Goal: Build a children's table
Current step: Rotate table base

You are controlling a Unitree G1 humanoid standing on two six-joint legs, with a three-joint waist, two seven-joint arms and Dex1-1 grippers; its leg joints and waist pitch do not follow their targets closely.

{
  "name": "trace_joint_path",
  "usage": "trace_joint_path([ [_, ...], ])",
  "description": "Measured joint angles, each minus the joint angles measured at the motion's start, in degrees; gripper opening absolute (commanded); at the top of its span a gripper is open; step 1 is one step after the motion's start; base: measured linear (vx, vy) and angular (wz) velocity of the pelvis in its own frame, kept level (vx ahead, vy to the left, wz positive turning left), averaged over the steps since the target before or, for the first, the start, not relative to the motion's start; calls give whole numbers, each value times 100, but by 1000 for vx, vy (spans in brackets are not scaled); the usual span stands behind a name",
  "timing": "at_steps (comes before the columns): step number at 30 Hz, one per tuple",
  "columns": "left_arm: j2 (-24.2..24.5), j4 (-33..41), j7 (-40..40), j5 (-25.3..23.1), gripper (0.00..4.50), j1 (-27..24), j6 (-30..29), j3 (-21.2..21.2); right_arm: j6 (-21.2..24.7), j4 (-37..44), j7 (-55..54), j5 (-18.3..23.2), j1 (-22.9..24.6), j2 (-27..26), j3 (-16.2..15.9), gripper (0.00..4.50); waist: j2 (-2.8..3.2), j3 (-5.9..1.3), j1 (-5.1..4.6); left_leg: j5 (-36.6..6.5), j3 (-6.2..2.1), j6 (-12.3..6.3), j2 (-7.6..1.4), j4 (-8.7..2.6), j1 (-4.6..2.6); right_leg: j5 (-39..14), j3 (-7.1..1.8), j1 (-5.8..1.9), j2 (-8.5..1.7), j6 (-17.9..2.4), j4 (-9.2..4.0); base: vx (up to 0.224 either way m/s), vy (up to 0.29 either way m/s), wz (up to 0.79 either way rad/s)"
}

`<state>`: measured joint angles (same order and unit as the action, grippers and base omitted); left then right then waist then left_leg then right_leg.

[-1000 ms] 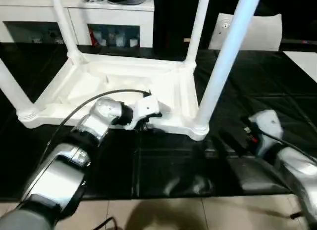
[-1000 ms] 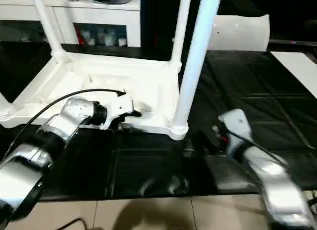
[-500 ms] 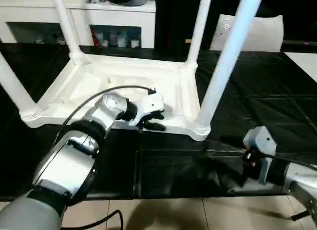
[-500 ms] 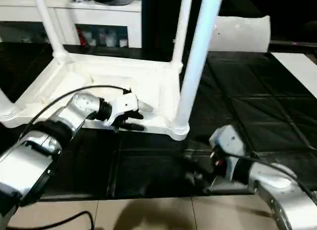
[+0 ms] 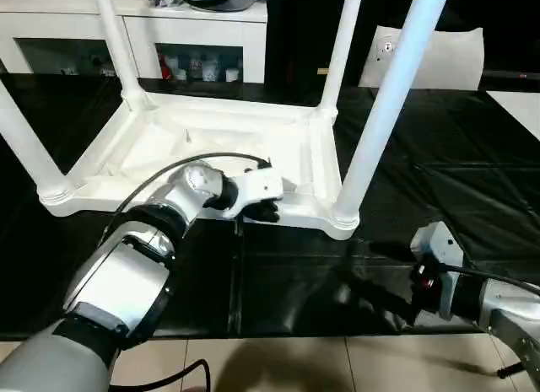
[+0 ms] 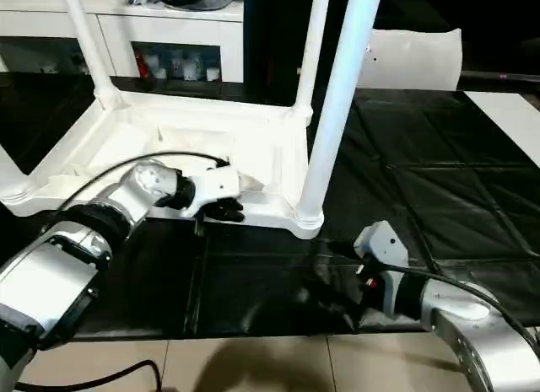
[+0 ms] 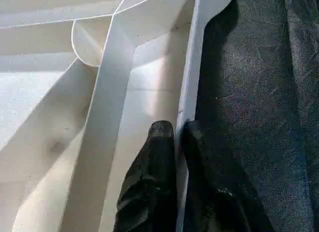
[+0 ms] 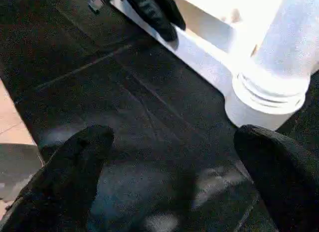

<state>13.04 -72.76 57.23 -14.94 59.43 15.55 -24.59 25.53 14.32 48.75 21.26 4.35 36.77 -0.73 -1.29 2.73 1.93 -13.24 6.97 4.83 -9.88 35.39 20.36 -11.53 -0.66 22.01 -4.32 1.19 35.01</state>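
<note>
Here the white tabletop (image 5: 211, 147) lies upside down on the black mat (image 5: 278, 274), ribbed underside up, with four white legs (image 5: 384, 105) standing upright in its corner sockets. The left gripper (image 7: 178, 137) is clamped on the tabletop's near rim: one black finger (image 7: 154, 162) sits inside the rim, the other outside, the thin wall pinched between them. From the head views this grip lies on the near edge, between the two near legs, closer to the right one. The right gripper (image 8: 174, 157) hovers over the mat in front of the tabletop's near right corner socket (image 8: 271, 100), its fingers spread wide, touching nothing. A white cabinet (image 5: 135, 34) stands behind the tabletop.
</note>
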Motion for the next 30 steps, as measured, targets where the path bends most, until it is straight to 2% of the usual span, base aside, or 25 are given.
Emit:
trace_joint_path([
  [3, 2, -3, 118, -19, 13, 35, -29, 0, -121, -123, 46, -61, -6, -2, -52, 450, -1, 0, -1, 0, 2, 0, 0, 0, 2, 0, 0, 0, 0, 0, -2, 0, 0, 0],
  [9, 69, 0, 861, -24, 1, 183, -420, 14, -323, -327, 389, -62, -13, 1, -169, 450, -2, -1, -42, 0, 19, -3, 0, -52, -8, -1, -3, 4, 0, 0, -31, 0, 0, 0],
  [14, 87, 6, 1509, 81, 1, 228, -809, 176, -490, -402, 618, -59, -81, 34, -205, 450, 2, -5, -39, 21, 33, -39, -2, -108, -22, -10, 2, 5, 3, -11, -63, 0, 0, 0],
  [18, 47, 4, 1666, 275, 1, 224, -1205, 369, -586, -421, 625, -51, -280, 32, -188, 450, 1, -4, -19, 16, 38, -47, -2, -110, -21, -19, 3, 5, 1, -27, -66, 0, 0, 0],
  [25, 74, 184, 1563, 404, 1, 71, -1700, 608, -300, -73, 157, -118, -643, -157, -196, 450, 1, -4, -30, 17, 44, -47, -2, -110, -31, -19, -3, 2, 0, -28, -63, 0, 0, 0],
  [30, 148, 549, 1062, 529, 1, -277, -1822, 807, 100, 392, -244, -91, -851, -301, -197, 450, 2, -8, -85, 21, 50, -45, -1, -107, -46, -15, -11, -4, 1, -33, -54, 0, 0, 0],
])
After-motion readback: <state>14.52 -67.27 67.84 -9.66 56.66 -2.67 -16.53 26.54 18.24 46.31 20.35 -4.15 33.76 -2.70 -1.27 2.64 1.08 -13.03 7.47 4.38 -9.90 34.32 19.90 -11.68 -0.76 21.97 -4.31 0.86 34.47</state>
